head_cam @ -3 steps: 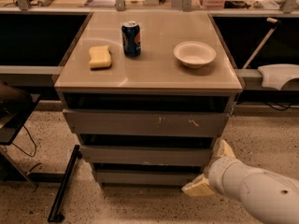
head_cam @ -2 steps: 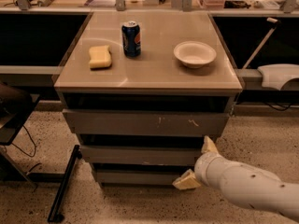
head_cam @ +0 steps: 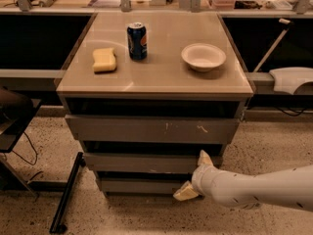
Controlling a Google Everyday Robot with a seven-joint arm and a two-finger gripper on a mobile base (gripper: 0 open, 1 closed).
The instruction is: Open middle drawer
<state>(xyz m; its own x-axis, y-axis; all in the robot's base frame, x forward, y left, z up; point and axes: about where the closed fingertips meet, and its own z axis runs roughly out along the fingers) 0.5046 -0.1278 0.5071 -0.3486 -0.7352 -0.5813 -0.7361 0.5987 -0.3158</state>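
Observation:
The grey cabinet has three drawer fronts. The middle drawer (head_cam: 142, 163) is a plain grey front, shut, between the scratched top front (head_cam: 151, 129) and the short bottom front (head_cam: 137, 185). My gripper (head_cam: 194, 175) is at the right end of the middle drawer front, on a white arm coming in from the lower right. Its tan fingers are spread apart. The upper fingertip (head_cam: 204, 157) is at the drawer's top edge and the lower one (head_cam: 185, 192) is down by the bottom front. Nothing is held.
On the cabinet top (head_cam: 156, 77) stand a yellow sponge (head_cam: 104, 59), a blue soda can (head_cam: 137, 41) and a white bowl (head_cam: 203, 57). A black stand leg (head_cam: 66, 195) lies on the speckled floor at left. A white object (head_cam: 292, 79) rests on the right ledge.
My gripper and arm have moved left, from right of the cabinet onto the right end of the middle drawer front. The drawers have not moved.

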